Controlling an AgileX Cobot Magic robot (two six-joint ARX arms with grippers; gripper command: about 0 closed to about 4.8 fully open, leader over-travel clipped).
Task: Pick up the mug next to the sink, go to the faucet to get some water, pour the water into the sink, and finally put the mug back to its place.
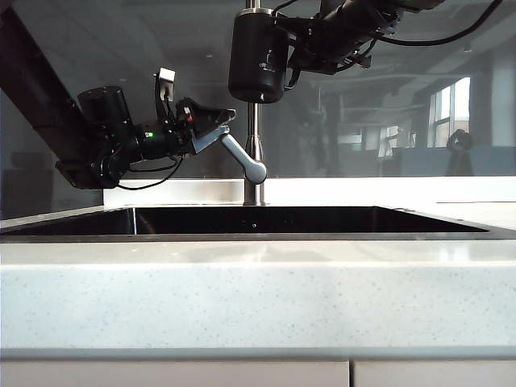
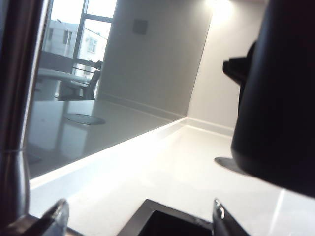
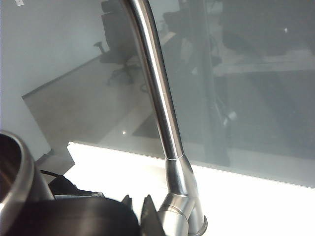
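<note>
Beyond the worktop's [image 1: 258,298] front edge lies the dry sink [image 1: 266,220]. At its back edge, the left gripper [image 1: 219,122], jaws apart, has one finger against the end of the faucet's [image 1: 255,153] lever. The right gripper [image 1: 302,40] grips the mug [image 1: 258,55] aloft, upright beside the pipe. Filling seems about to start; pouring and returning remain.

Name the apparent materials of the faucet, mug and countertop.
Faucet: brushed steel, by its dull grey sheen. Mug, held high by the right claw: matte black coating; its rim looks like bare steel. Countertop: white speckled stone, possibly composite.
</note>
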